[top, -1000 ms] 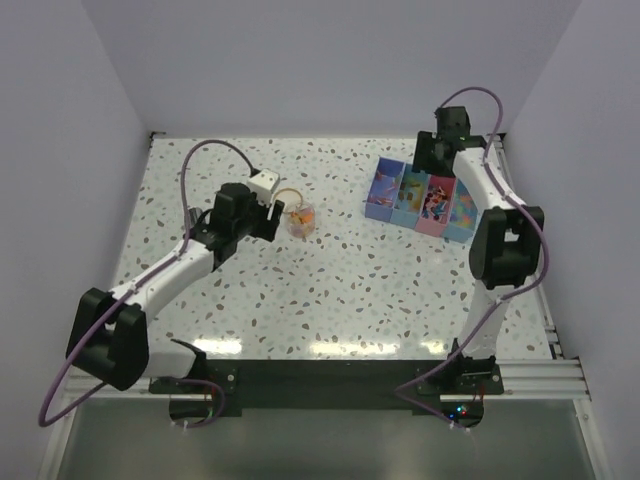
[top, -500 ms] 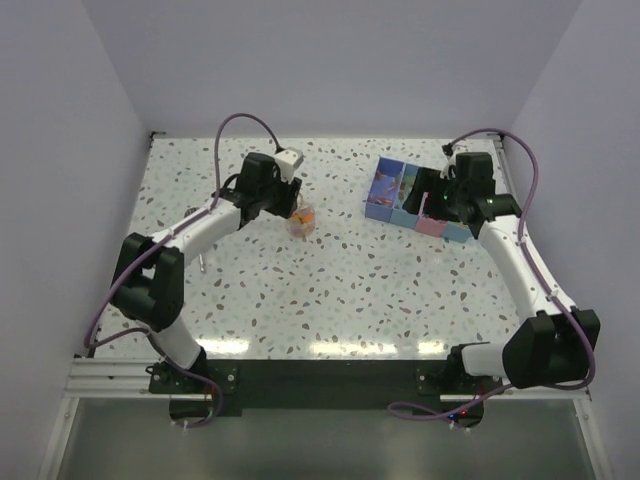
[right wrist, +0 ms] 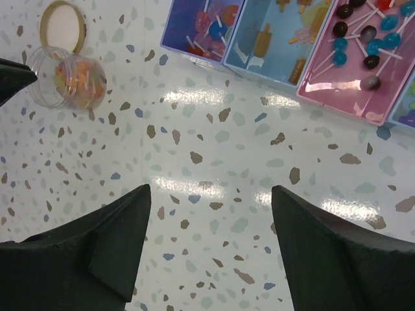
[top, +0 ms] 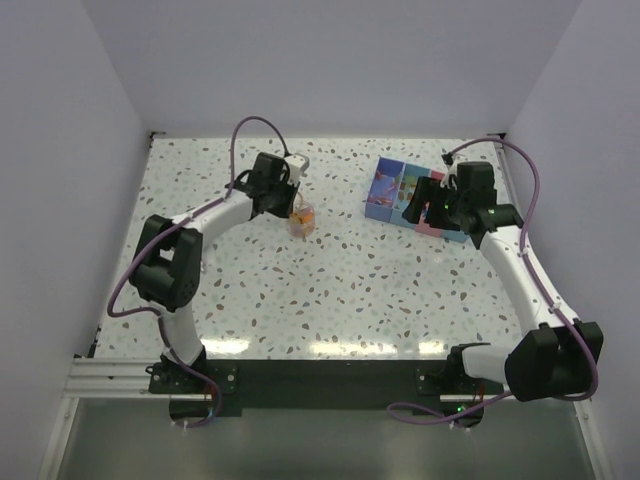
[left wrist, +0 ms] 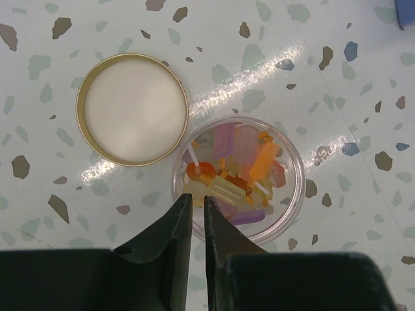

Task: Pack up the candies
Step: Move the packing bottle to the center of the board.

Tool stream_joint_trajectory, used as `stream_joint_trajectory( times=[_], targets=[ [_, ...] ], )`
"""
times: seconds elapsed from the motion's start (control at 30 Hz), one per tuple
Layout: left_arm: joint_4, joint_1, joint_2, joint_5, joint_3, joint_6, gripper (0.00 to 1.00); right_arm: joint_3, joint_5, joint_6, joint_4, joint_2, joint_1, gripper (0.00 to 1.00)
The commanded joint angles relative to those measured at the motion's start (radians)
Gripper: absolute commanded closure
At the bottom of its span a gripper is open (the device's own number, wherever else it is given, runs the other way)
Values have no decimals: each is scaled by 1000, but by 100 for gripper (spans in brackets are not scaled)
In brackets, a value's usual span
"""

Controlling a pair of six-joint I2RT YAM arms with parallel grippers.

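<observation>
The candies (left wrist: 259, 159), tiny orange, purple and pale sweets on sticks, fill a small clear jar (left wrist: 285, 214) standing open on the table. My left gripper (left wrist: 196, 196) is closed to a thin slit over the jar's near rim, one finger outside the wall and one inside. In the top view the left gripper (top: 294, 205) sits at the jar (top: 301, 222). My right gripper (right wrist: 211, 189) hangs open above bare table, with nothing between its fingers. In the right wrist view the jar (right wrist: 68, 72) is at upper left.
The jar's tan-rimmed lid (left wrist: 131, 108) lies upside down beside it. A row of blue and pink box compartments (right wrist: 279, 68) at the back right holds lollipops and other sweets. In the top view the box (top: 385, 185) is under my right wrist. Walls close in three sides.
My left arm swung round the jar and its jaws closed from wide to a slit at the rim. My right arm came forward from the back corner to hover by the box.
</observation>
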Motion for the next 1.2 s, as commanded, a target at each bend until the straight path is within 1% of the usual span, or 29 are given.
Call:
stream_joint_trajectory(
  times=[0.0,0.07,0.1,0.13,0.2,0.23,0.3,0.43,0.53,0.6,0.73,0.9,1.03,1.1,1.17],
  targets=[
    [1,-10,-12,9,2,2,83,-7,-38,-16,31,-22,-1,22],
    [1,-11,-20,0,-16,-1,83,-9,-46,-16,37,-16,-3,22],
    [0,-11,-23,-29,-21,-2,82,-9,-53,-15,40,-12,-3,22],
    [0,-11,-26,-54,-24,-11,78,-9,-59,-13,43,-12,-3,22],
    [17,-11,-58,-112,-47,-14,76,-7,-66,-13,51,-5,-3,22],
    [41,-11,-70,-123,-56,-16,73,-7,-69,-13,52,-5,-3,23],
    [55,-11,-100,-144,-61,-21,71,-7,-73,-15,52,-2,-3,23],
    [69,-13,-147,-144,-58,-27,65,-9,-75,-18,52,1,-3,23],
    [103,-13,-189,-144,-84,-31,62,-10,-75,-18,54,1,-3,23],
    [100,-11,-183,-167,-84,-31,62,-12,-76,-19,55,4,-3,23],
    [49,-10,-114,-193,-43,-18,62,-12,-79,-21,57,8,-3,23],
    [23,-10,-46,-141,-18,-13,62,-10,-78,-25,55,13,-3,23],
    [14,-10,-12,-134,-12,-13,62,-18,-76,-27,57,13,-3,23],
    [3,-10,3,-138,-6,-11,63,-19,-79,-28,58,11,-3,23],
    [3,-10,9,-141,-3,-11,69,-22,-79,-28,58,13,-1,23]
  ],
)
